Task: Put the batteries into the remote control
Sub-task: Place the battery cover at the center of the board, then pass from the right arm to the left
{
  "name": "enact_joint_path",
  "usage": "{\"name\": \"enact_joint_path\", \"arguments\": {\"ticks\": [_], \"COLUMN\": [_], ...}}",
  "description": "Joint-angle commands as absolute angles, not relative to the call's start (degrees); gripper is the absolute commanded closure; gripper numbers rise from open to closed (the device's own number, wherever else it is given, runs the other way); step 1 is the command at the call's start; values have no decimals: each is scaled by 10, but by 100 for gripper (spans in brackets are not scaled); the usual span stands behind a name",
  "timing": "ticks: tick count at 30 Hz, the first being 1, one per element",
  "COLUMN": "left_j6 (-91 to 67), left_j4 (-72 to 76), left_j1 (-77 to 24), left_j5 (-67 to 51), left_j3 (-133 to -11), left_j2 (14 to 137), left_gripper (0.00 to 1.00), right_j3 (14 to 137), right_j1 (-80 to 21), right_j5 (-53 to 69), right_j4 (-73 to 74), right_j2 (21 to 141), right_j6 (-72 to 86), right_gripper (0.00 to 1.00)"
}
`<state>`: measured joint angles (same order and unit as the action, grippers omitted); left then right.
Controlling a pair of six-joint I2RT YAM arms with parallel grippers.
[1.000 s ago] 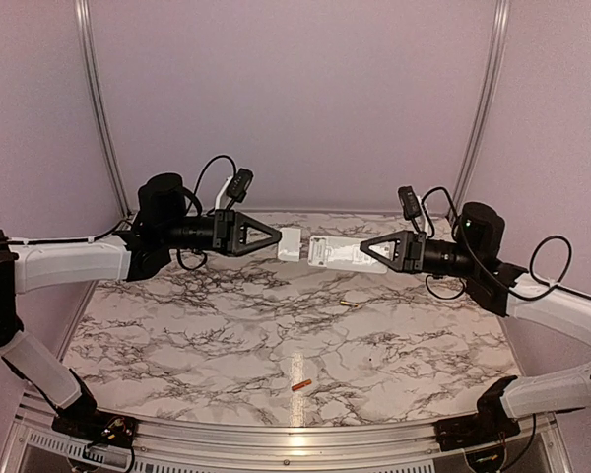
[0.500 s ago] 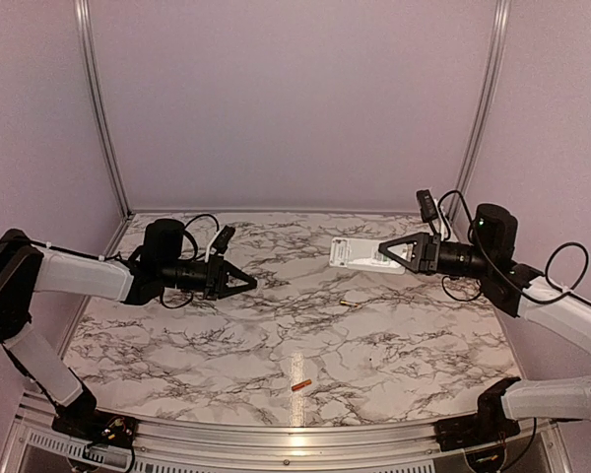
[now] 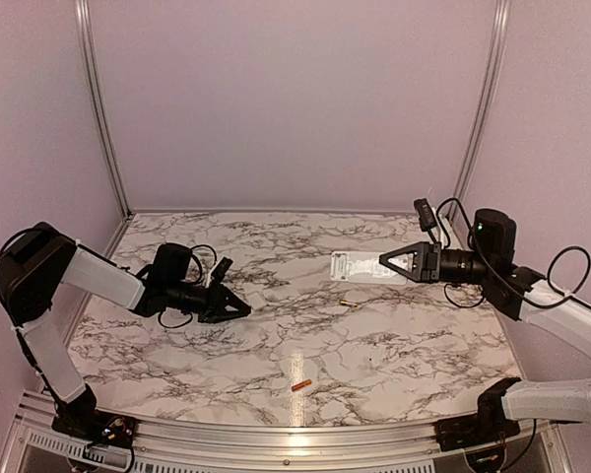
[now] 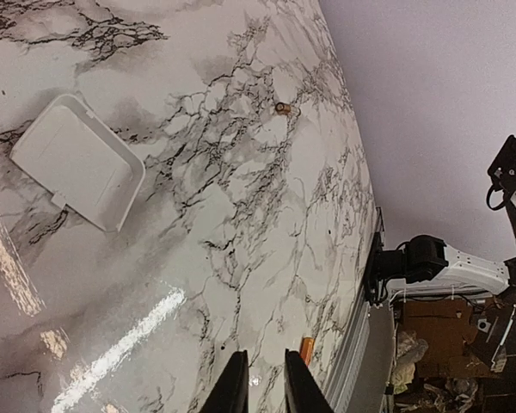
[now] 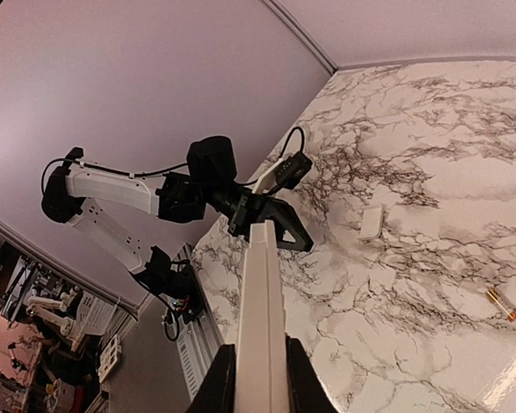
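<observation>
Marble table (image 3: pixel 374 345); right pincer (image 3: pixel 383 264) grips remote (image 3: pixel 353 266).

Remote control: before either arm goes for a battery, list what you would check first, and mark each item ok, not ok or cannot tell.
1. Grip on the remote control: ok, the right gripper is shut on one end.
2. Access: ok, the white cover lies on the table, apart from the remote control.
3. Free arm: ok, the left gripper is shut and holds nothing.
4. Supply: ok, the orange battery and the gold battery lie loose on the table.
5. Which way the compartment faces, and its polarity marks: cannot tell.
</observation>
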<state>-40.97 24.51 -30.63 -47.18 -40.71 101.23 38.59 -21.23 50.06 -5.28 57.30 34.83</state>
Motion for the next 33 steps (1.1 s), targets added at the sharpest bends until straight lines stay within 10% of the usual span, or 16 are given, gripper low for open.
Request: {"name": "enact_joint_path", "arguments": {"ticks": [1, 8, 22, 33], "left_j6": [-334, -234, -30, 27], "left_j4": [201, 133, -117, -205], "left_j1": [-305, -314, -468, -524], "left_j5": [-422, -402, -472, -491], "left_j3": [-427, -469, -656, -732], "left_j2": [946, 818, 872, 952], "left_gripper": [65, 1, 3, 40], "right_j3": [379, 396, 480, 521], "right_j1": [-207, -212, -325, -371], "right_j5": [511, 548, 601, 614], "right_j4": [-38, -3, 91, 110], "right_j2": [572, 588, 668, 703], "right_j6": [328, 275, 161, 133], "right_gripper": [100, 100, 100, 100]}}
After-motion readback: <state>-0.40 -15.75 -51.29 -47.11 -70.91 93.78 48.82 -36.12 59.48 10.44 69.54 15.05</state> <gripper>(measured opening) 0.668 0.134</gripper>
